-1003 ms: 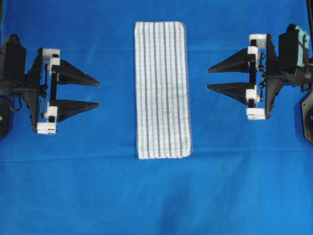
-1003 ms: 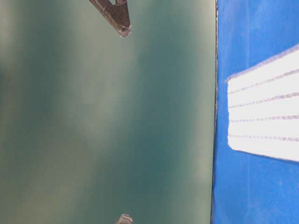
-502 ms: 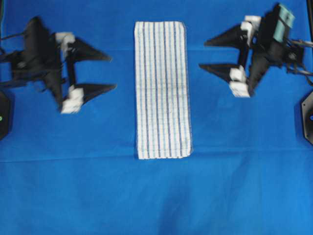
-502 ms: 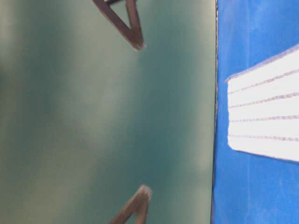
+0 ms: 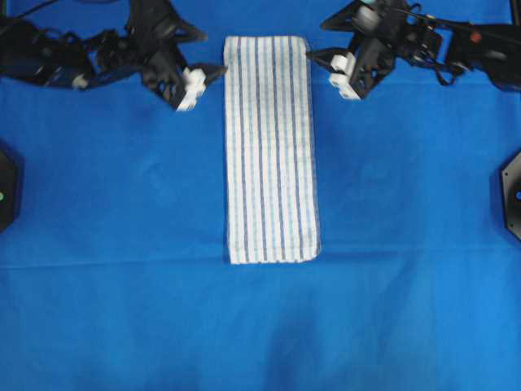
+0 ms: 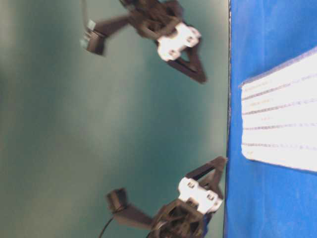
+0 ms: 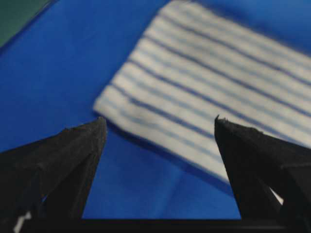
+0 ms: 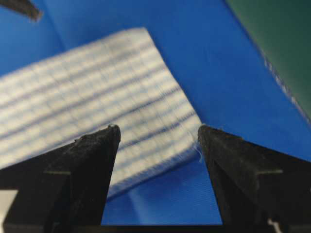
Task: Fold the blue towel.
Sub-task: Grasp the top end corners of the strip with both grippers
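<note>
My two arms are mostly black. The left gripper point(image 5: 203, 53) and the right gripper point(image 5: 315, 42) each carry two long black fingers point(image 7: 73, 155) tapering to wedge-like tips with a matte, grainy surface, mounted on white blocks point(image 6: 179, 41) that show small dark screw holes. Thin black cables point(image 5: 423, 16) run along the right arm. I see a black base plate point(image 5: 513, 194) at either edge.
</note>
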### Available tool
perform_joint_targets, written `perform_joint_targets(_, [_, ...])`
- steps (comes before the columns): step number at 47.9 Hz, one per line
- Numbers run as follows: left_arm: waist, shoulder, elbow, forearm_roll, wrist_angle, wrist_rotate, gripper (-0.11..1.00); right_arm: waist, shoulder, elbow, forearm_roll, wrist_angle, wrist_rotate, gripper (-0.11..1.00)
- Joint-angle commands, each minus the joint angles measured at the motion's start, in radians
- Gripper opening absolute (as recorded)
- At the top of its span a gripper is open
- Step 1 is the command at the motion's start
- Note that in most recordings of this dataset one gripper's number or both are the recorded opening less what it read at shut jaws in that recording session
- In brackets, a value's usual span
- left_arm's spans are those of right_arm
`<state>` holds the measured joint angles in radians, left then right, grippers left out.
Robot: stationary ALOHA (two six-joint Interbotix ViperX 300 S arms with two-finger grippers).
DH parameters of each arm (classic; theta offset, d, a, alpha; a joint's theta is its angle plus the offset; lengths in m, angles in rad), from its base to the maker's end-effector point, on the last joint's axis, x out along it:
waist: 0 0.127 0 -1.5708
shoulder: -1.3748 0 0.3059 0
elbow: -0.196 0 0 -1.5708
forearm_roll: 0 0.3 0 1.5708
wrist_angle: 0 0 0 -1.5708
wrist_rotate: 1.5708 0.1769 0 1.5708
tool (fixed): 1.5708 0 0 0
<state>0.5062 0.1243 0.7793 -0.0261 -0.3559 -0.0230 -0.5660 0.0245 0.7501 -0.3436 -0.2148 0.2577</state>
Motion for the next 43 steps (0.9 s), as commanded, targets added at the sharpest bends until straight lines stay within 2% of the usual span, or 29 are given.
perform_joint_targets(1, [0.021,0.034,-0.054,0.003,-0.011,0.003,0.86,-0.031,0.048,-0.048,-0.012,-0.021,-0.002,0.66])
perform_joint_targets(16, [0.054,0.189,-0.172,0.003,-0.023,0.005,0.86,-0.080,0.227,-0.138,-0.026,-0.049,-0.002,0.66])
perform_joint_targets(30, [0.057,0.253,-0.198,0.003,-0.020,0.005,0.80,-0.080,0.265,-0.147,-0.031,-0.043,0.000,0.65])
perform_joint_targets(33, [0.057,0.253,-0.199,0.003,-0.020,0.005,0.72,-0.080,0.270,-0.146,-0.031,-0.040,0.000,0.62])
perform_joint_targets(36, [0.057,0.255,-0.201,0.003,-0.021,0.012,0.59,-0.075,0.273,-0.146,-0.031,-0.034,0.000,0.56])
perform_joint_targets(39, [0.054,0.259,-0.202,0.002,-0.023,0.026,0.43,-0.067,0.273,-0.144,-0.031,-0.026,0.002,0.41])
perform_joint_targets(43, [0.044,0.264,-0.207,0.002,-0.023,0.041,0.24,-0.061,0.273,-0.141,-0.031,-0.025,0.002,0.17])
